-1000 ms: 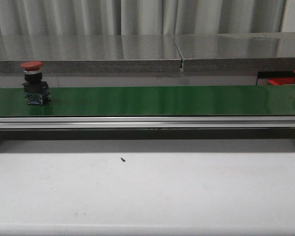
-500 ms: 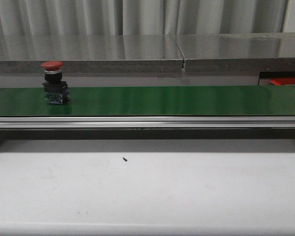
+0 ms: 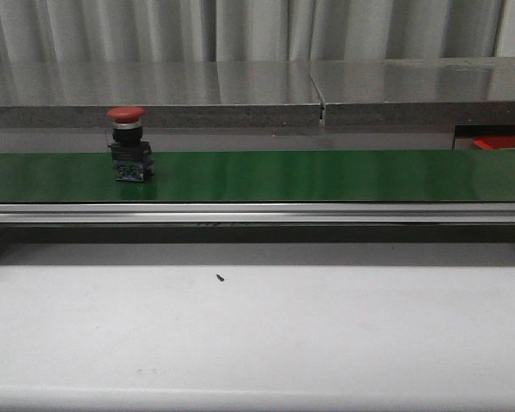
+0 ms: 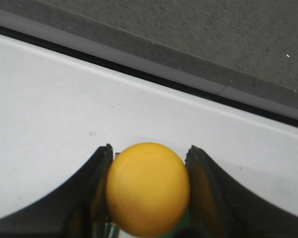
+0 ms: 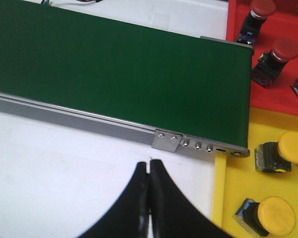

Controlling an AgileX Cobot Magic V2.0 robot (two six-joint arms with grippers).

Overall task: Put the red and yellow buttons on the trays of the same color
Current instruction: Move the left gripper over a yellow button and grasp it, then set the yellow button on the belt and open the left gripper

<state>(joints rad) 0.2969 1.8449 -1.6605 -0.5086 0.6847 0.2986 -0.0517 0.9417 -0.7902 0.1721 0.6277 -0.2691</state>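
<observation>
One long green belt [image 3: 326, 176] is stretching nearly edge to edge across the front view, bare white table [image 3: 257, 335] lying open before it. Red tray [image 5: 283, 74] and yellow tray [image 5: 238, 178] are sitting beside the belt's end, holding buttons. A red button [image 3: 127, 142] is standing upright on the belt's left portion. Left gripper [image 4: 149, 191] is clamping a yellow button [image 4: 148, 188]; right gripper [image 5: 149, 168] is hanging over the table, fingers pressed together.

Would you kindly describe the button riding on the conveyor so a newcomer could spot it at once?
Find the long green belt running across the front view. Toward its left end stands one red button, upright on a dark block with a blue base. It is the only thing on the belt; the other red buttons lie in the red tray.
</observation>
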